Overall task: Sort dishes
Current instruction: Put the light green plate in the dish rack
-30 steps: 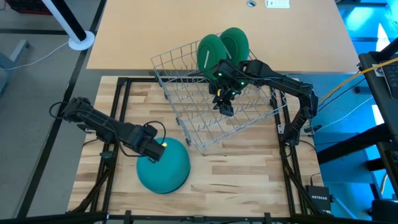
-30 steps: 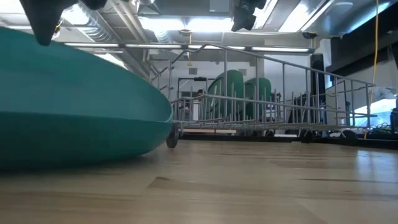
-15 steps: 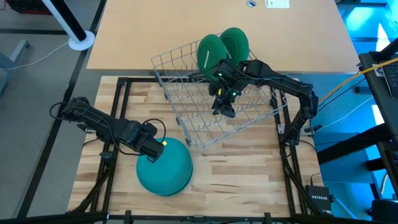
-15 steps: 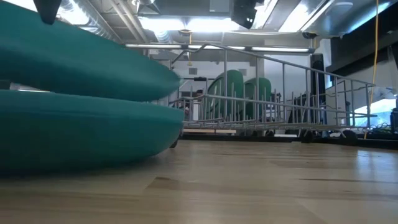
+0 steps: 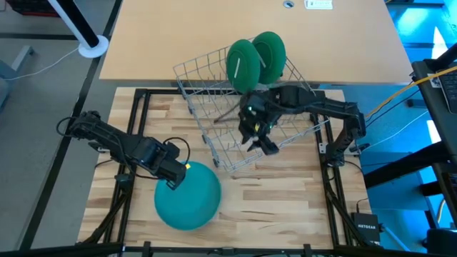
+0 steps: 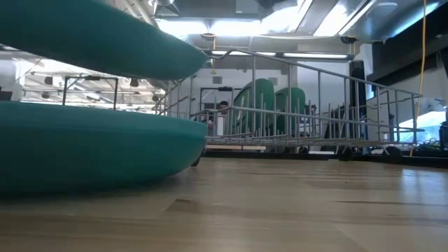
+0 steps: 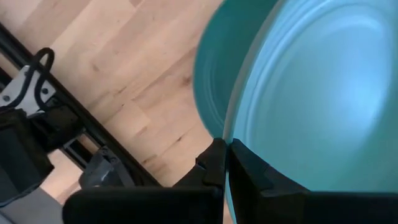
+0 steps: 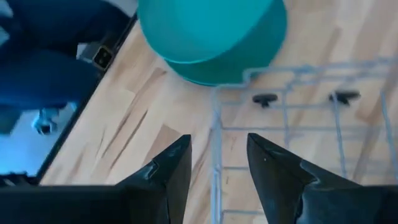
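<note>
Raised plate (image 5: pixel 187 203), wire rack (image 5: pixel 243 121) alongside

Grey wire rack (image 5: pixel 246 118) set askew on the far half of the pale wooden surface (image 5: pixel 278 196), one corner reaching toward the middle; seen as upright tines and rails in the low view (image 6: pixel 315 119). Black frame (image 5: pixel 136 135) bordering that surface on its sides. Tan tabletop (image 5: pixel 214 36) beyond the far edge. White round base (image 5: pixel 93 48) with a white pole near the tan top's left corner. Yellow cable (image 5: pixel 428 82) and blue-lit floor on the right. Ceiling lights (image 6: pixel 210 28) and ducting above in the low view.
</note>
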`<state>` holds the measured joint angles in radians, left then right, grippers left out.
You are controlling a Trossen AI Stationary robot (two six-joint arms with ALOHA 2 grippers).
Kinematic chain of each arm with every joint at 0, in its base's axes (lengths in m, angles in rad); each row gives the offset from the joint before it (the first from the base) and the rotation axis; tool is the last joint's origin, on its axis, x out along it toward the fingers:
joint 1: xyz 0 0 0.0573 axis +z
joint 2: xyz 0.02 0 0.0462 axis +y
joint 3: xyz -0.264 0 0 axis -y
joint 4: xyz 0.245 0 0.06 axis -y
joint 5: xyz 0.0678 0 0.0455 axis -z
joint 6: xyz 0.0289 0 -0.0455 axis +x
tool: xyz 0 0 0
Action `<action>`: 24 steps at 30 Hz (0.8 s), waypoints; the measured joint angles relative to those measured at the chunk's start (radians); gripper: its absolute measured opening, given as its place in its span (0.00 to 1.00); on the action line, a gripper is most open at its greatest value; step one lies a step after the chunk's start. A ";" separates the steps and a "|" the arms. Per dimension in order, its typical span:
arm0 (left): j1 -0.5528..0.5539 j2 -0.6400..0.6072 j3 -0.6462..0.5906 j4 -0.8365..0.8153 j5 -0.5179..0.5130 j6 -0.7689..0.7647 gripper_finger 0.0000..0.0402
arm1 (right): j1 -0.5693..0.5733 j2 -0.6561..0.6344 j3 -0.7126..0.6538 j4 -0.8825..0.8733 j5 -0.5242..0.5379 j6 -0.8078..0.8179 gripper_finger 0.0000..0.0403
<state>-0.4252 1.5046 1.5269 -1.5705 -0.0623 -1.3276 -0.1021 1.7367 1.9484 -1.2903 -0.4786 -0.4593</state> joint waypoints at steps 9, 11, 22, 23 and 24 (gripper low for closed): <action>-0.001 -0.020 0.036 0.000 0.048 -0.002 0.00 | 0.191 0.010 0.000 0.016 0.256 -0.071 0.40; -0.001 -0.020 0.048 -0.001 0.051 -0.003 0.00 | 0.221 0.023 0.000 0.027 0.279 -0.079 0.40; -0.001 -0.020 0.057 0.000 0.058 0.019 0.00 | 0.299 0.133 0.000 0.090 0.287 -0.072 0.40; -0.001 -0.020 0.057 0.000 0.062 0.019 0.00 | 0.301 0.143 0.000 0.099 0.288 -0.072 0.40; -0.001 -0.020 0.057 -0.001 0.066 0.019 0.00 | 0.302 0.151 0.000 0.110 0.287 -0.072 0.40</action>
<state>-0.4259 1.4841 1.5837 -1.5711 0.0040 -1.3083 0.1997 1.8873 1.9484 -1.1805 -0.1912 -0.5312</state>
